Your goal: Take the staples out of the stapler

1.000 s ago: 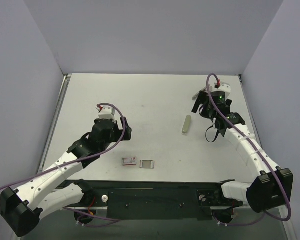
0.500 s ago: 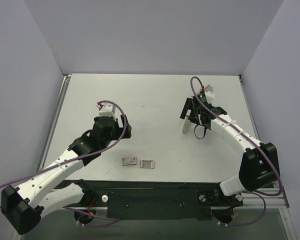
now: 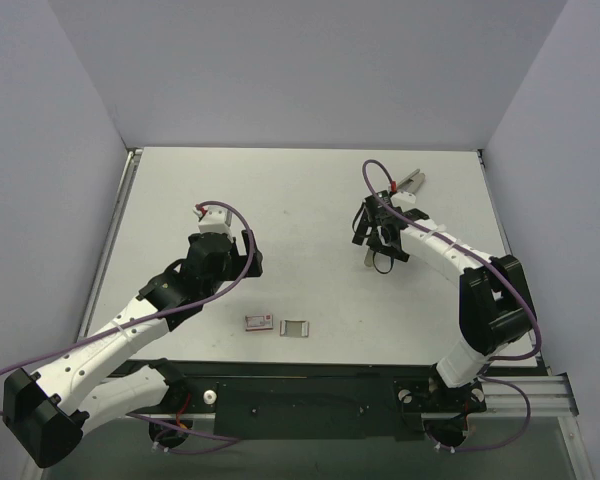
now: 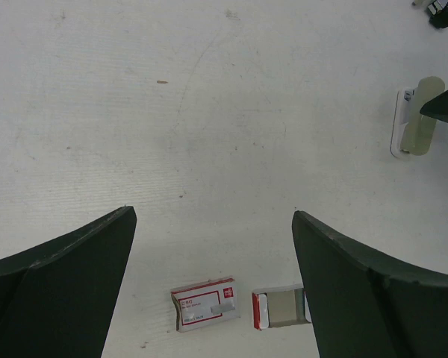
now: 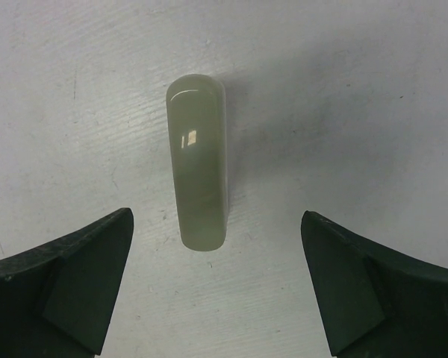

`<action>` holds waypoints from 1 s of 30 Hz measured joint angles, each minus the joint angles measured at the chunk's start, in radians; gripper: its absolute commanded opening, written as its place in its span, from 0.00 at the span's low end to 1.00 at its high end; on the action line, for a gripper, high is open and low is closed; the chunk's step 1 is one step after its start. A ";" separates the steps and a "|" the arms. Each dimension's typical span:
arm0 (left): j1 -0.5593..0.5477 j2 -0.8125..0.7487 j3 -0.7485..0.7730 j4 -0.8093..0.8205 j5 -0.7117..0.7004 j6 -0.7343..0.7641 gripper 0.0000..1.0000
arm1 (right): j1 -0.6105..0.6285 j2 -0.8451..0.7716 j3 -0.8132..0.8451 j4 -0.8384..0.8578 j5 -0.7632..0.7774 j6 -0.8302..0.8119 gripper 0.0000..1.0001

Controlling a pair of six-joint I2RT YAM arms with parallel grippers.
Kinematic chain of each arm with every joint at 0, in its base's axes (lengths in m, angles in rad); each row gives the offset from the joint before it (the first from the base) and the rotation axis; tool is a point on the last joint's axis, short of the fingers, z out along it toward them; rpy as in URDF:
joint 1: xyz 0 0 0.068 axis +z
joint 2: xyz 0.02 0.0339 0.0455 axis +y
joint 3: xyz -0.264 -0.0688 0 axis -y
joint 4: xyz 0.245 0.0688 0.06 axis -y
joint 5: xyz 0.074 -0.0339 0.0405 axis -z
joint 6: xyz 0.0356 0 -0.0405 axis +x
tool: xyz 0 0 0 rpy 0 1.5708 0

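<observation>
Worktop (image 3: pixel 300 200): pale grey, walled on three sides; both arm bases at the near edge.
Right arm (image 3: pixel 450 255): reaches forward and inward to right of centre, wrist bent down over the stapler.
Left arm (image 3: pixel 130 330): reaches in from the near left corner, wrist over left of centre.
Left fingers (image 4: pixel 60 291): spread as wide as they go, the box and part of the tray showing between them on the worktop below; held above the surface, holding nothing.
Right fingers (image 5: pixel 60 283): wide apart, one either side of the stapler, a clear gap on each side. No contact seen in the wrist view; nothing gripped.
Stapler (image 5: pixel 199 171): lies flat on the worktop, right of centre, pale grey-green shell up, rounded end pointing away from the right wrist. From the top it is mostly hidden under the right wrist. The left wrist view shows a white-and-silver strip along one long side.
Box (image 3: pixel 258 322): red and white, flat, near the front edge, well apart from the stapler.
Tray (image 3: pixel 294 327): small, grey with a red end, just beside the box on its right; a narrow gap between them.
</observation>
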 measured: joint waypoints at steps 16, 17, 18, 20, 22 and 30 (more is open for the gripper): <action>0.000 -0.005 0.000 -0.001 0.000 0.000 0.96 | 0.003 0.155 0.122 -0.016 0.073 0.040 0.74; 0.000 -0.006 0.000 -0.002 0.000 0.000 0.96 | 0.003 0.162 0.128 -0.020 0.073 0.040 0.73; 0.000 -0.006 0.000 -0.002 0.000 0.000 0.96 | 0.003 0.169 0.134 -0.020 0.073 0.040 0.71; 0.000 -0.007 0.000 -0.002 0.000 0.000 0.96 | 0.003 0.185 0.147 -0.019 0.073 0.043 0.67; 0.000 -0.007 0.000 -0.002 0.000 0.000 0.96 | 0.003 0.198 0.152 -0.019 0.073 0.047 0.62; 0.000 -0.016 0.000 -0.006 0.000 0.000 0.96 | 0.003 0.212 0.152 -0.025 0.073 0.066 0.21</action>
